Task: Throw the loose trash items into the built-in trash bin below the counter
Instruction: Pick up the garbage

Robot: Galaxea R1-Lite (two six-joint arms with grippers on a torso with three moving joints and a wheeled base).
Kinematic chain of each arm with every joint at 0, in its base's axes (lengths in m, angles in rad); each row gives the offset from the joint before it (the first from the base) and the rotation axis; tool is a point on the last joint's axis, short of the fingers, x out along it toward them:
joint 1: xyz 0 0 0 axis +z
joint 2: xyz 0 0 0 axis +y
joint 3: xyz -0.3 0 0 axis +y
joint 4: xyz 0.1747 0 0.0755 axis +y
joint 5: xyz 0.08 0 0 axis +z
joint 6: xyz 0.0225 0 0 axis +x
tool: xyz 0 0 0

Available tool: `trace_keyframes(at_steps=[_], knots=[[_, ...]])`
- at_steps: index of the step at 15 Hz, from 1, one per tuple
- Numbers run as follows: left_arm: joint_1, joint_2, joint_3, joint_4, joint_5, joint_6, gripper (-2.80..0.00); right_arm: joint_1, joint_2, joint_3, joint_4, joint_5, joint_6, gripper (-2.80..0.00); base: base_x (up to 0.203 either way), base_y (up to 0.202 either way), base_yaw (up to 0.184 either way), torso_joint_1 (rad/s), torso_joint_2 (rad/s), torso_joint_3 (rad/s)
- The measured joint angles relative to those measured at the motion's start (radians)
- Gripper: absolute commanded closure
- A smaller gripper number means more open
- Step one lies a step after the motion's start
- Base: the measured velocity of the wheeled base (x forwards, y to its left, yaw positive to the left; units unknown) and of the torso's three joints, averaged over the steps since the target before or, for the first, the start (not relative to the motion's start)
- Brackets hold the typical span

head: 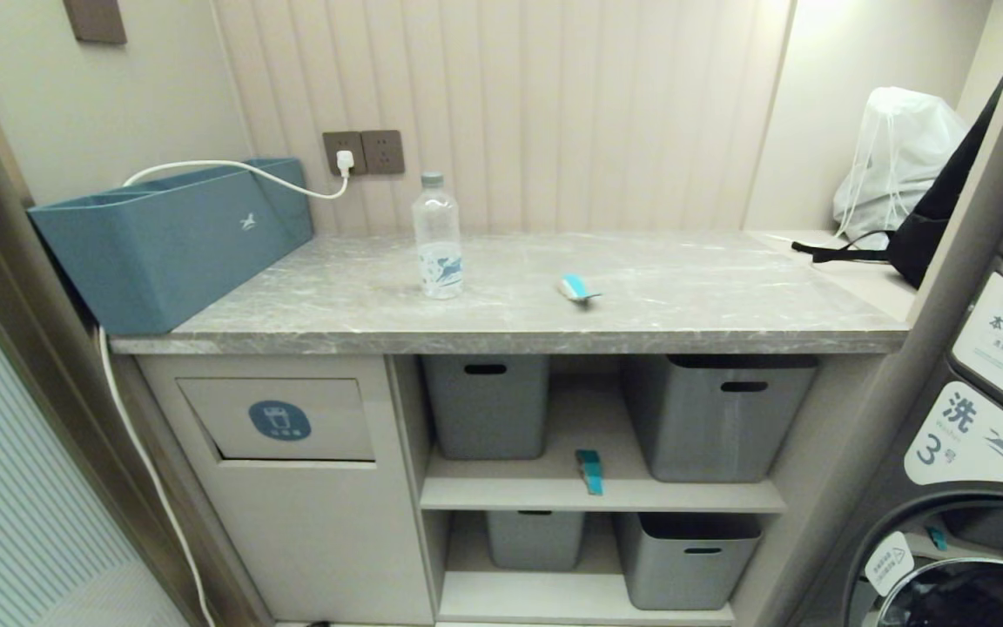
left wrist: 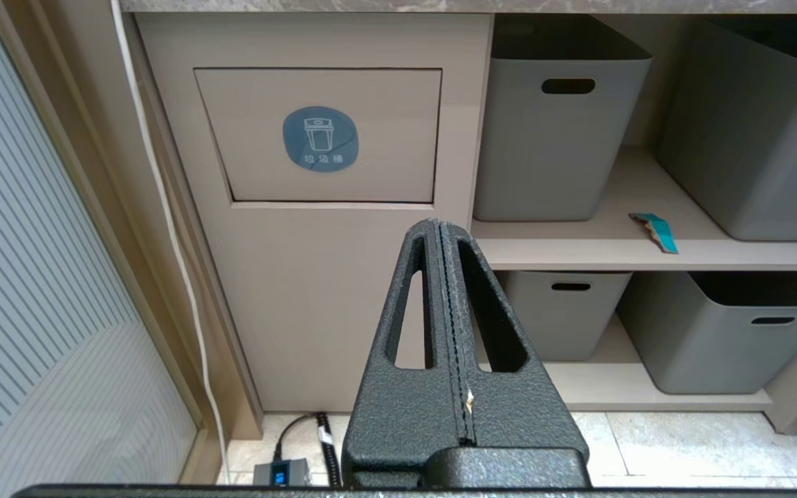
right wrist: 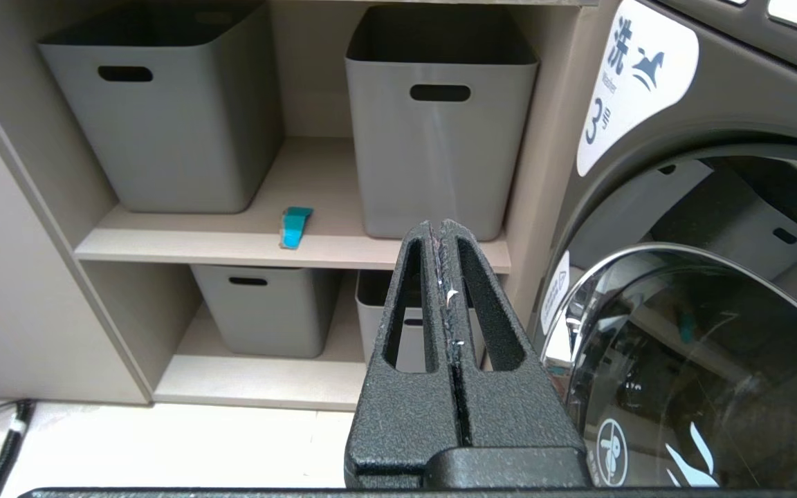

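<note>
Nothing is yet picked up: the left gripper (left wrist: 440,232) and right gripper (right wrist: 440,232) both hang low before the cabinet with fingers pressed together and empty, so the sound first move is to raise one arm, spread its fingers and close across the bottle's (head: 437,237) body below the shoulder. The bottle stands upright on the tabletop (head: 728,305), long axis vertical, cap up. One wrapper (head: 577,288) lies near it, the other wrapper (head: 589,471) lengthwise front-to-back on the upper shelf (head: 510,492), and the bin flap (head: 279,420) is shut.
</note>
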Motion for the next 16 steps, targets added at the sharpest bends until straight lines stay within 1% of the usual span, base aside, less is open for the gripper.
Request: trace_keyframes(at_steps=[6, 7, 16], knots=[[0.000, 0.000, 0.000, 0.000, 0.000, 0.002, 0.00, 0.000, 0.000, 0.000, 0.000, 0.000, 0.000, 0.00, 0.000, 0.000, 0.000, 0.000, 0.00, 0.000], [0.000, 0.000, 0.000, 0.000, 0.000, 0.002, 0.00, 0.000, 0.000, 0.000, 0.000, 0.000, 0.000, 0.00, 0.091, 0.000, -0.002, -0.002, 0.00, 0.002], [0.000, 0.000, 0.000, 0.000, 0.000, 0.002, 0.00, 0.000, 0.000, 0.000, 0.000, 0.000, 0.000, 0.00, 0.191, 0.000, 0.000, 0.004, 0.00, 0.002]])
